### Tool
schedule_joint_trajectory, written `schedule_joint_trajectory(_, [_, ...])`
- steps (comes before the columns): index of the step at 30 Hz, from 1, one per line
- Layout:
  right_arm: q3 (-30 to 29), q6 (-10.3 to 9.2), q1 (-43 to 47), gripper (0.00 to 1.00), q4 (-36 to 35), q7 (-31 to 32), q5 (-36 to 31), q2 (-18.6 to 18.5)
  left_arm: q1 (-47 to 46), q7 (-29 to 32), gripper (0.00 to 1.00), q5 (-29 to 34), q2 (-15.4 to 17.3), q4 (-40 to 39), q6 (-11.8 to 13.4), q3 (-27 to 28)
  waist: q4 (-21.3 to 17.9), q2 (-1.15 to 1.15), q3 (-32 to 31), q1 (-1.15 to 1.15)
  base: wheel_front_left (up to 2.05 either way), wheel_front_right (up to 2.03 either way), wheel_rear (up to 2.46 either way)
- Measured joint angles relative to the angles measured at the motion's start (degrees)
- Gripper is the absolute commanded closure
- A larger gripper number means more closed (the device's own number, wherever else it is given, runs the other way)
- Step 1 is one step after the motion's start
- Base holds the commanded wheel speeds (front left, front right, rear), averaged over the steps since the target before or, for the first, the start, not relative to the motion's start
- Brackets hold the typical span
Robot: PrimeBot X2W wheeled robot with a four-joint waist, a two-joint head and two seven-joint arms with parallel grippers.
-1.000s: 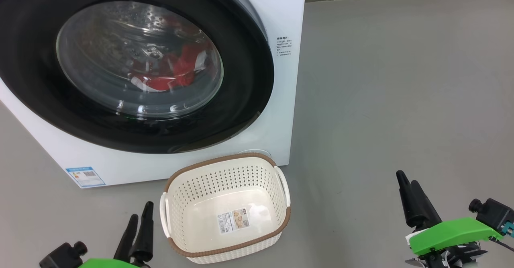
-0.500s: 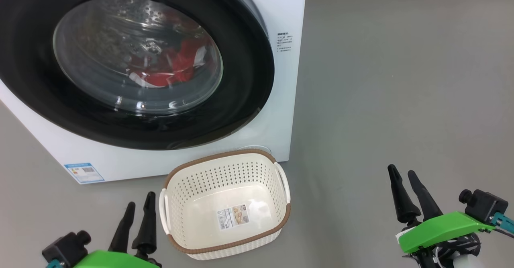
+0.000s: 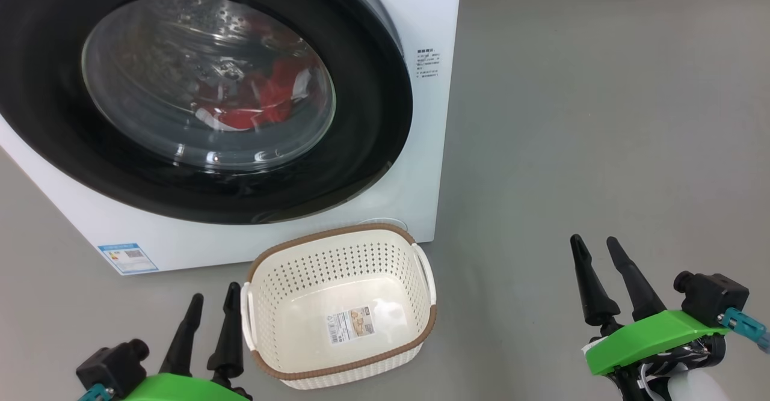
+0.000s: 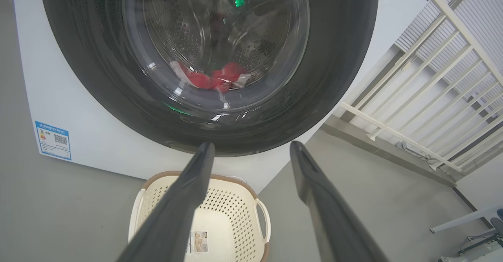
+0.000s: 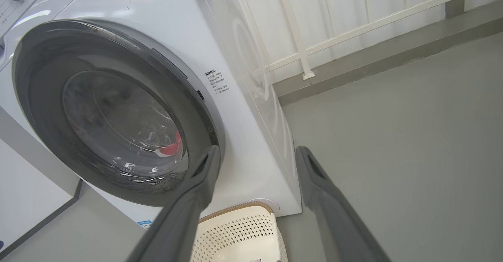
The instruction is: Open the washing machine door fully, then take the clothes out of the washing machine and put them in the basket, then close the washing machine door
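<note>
- Washing machine (image 3: 430,166): white front-loader, standing on grey floor (image 3: 601,118).
- Washing machine door (image 3: 373,118): shut, black rim around clear window.
- Clothes (image 3: 264,103): red, inside the drum, behind the window.
- Basket (image 3: 328,234): on floor, just before the machine's lower right corner.
- Left gripper (image 3: 214,291): fingers spread, holding nothing, just left of basket.
- Right gripper (image 3: 594,240): fingers spread, holding nothing, well right of basket.

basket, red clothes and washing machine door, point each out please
basket (image 3: 337,266): head view, perforated back wall
red clothes (image 3: 274,97): head view, red fabric behind the window
washing machine door (image 3: 373,106): head view, right side of black rim
</note>
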Motion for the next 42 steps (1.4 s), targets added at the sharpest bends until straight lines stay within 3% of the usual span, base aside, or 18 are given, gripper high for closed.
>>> schedule_joint_trajectory(42, [2.3, 0.00, -1.6, 0.00, -1.6, -6.7, -27.0, -0.8, -1.5, -6.6, 0.00, 25.8, 0.5, -1.7, 1.9, -1.4, 0.7, 0.00, -0.1, 0.00, 0.00, 0.00, 0.00])
